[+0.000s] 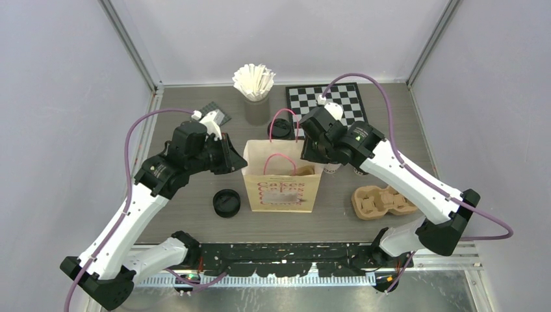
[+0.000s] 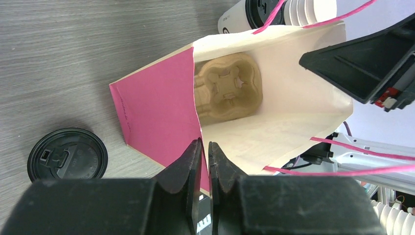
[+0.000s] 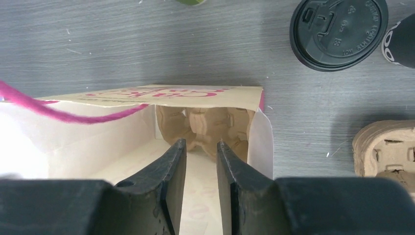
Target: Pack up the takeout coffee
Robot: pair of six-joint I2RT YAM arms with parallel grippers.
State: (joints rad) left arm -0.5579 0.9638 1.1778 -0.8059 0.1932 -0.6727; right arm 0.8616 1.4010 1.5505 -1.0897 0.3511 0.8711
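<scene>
On the worktop (image 1: 195, 218) the cream paper bag (image 1: 282, 192) stands open. The left hand (image 2: 204, 152) is pinched shut on its side rim, while the right hand (image 3: 201, 152) hangs over the mouth, jaws apart and empty. A pulp cup carrier (image 2: 227, 88) lies at the bag's bottom. The takeout coffee cup (image 1: 281, 128), black-lidded, stands just behind the bag, not yet packed. It is likely light, thin-walled and easily crushed — best taken around the wall below the lid and kept upright.

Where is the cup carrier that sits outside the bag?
Top view: the cup carrier lies on the right half of the table, right of the paper bag.
</scene>
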